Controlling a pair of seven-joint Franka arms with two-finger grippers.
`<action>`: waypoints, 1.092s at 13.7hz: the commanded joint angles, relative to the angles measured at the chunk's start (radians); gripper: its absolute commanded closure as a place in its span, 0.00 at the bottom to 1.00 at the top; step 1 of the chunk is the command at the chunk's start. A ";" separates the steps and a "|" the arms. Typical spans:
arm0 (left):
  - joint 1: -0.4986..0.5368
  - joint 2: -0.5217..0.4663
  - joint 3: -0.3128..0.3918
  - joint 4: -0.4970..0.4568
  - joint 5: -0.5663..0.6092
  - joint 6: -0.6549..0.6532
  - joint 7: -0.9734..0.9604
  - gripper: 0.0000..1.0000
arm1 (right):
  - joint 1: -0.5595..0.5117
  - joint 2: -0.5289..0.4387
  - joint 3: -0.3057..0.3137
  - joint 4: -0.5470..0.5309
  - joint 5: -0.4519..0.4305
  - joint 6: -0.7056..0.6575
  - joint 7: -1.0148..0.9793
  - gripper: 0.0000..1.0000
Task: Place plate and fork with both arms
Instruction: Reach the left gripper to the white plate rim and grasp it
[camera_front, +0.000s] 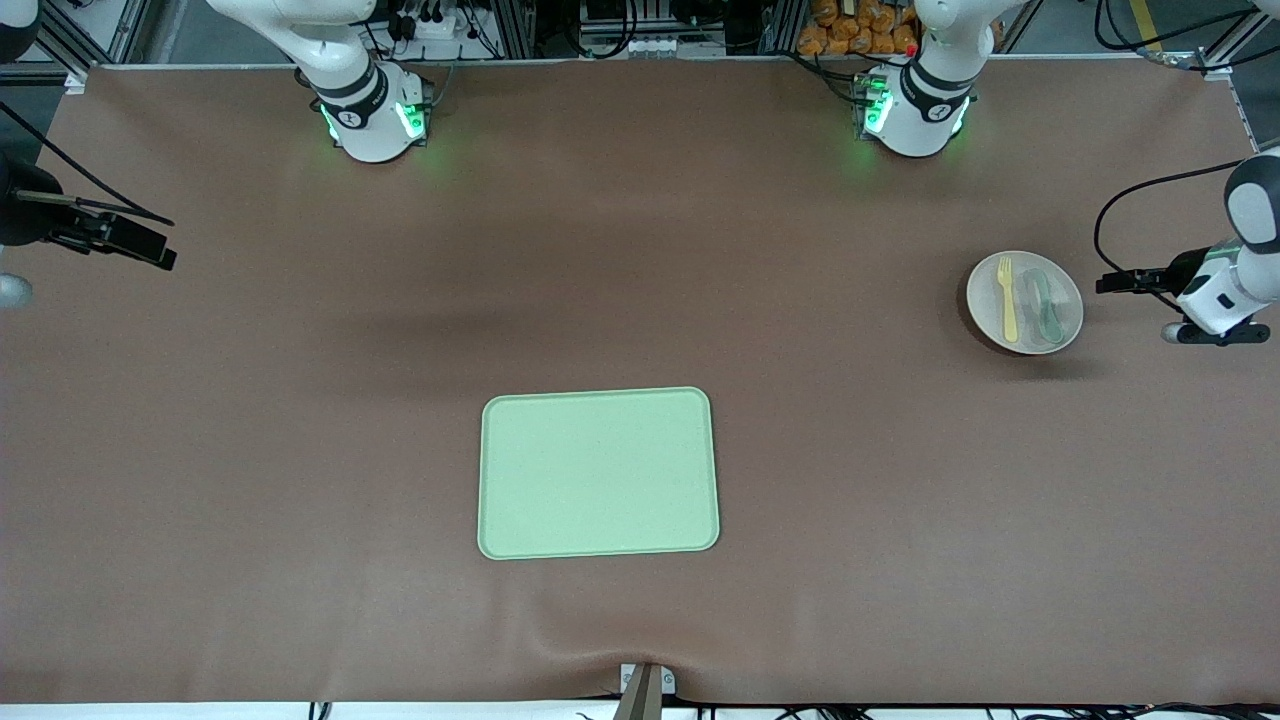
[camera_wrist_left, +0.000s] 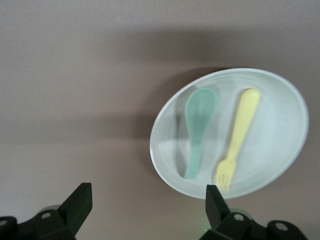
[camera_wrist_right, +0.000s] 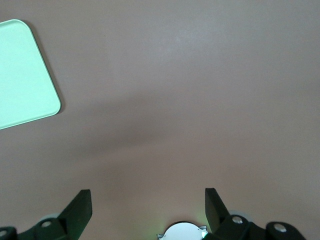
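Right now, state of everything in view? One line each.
plate: on the table toward the left arm's end, carrying fork and spoon.
fork: lying flat in the plate, not gripped.
spoon: lying flat beside the fork in the plate.
tray: on the table, nothing on it.
left hand: open, holding nothing.
right hand: open, holding nothing, over bare table.

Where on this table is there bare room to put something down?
The green tray holds nothing, and brown table lies bare all around it. The one crowded spot is the plate toward the left arm's end, carrying a yellow fork and a spoon.
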 joint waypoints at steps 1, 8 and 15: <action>0.017 0.045 -0.013 -0.012 0.015 0.063 0.021 0.00 | -0.002 0.010 0.004 0.024 -0.010 -0.009 -0.005 0.00; 0.059 0.137 -0.013 -0.026 0.016 0.159 0.073 0.00 | -0.002 0.010 0.004 0.022 -0.011 -0.009 -0.007 0.00; 0.057 0.179 -0.016 -0.024 0.016 0.176 0.074 0.00 | -0.005 0.010 0.003 0.022 -0.010 -0.009 -0.007 0.00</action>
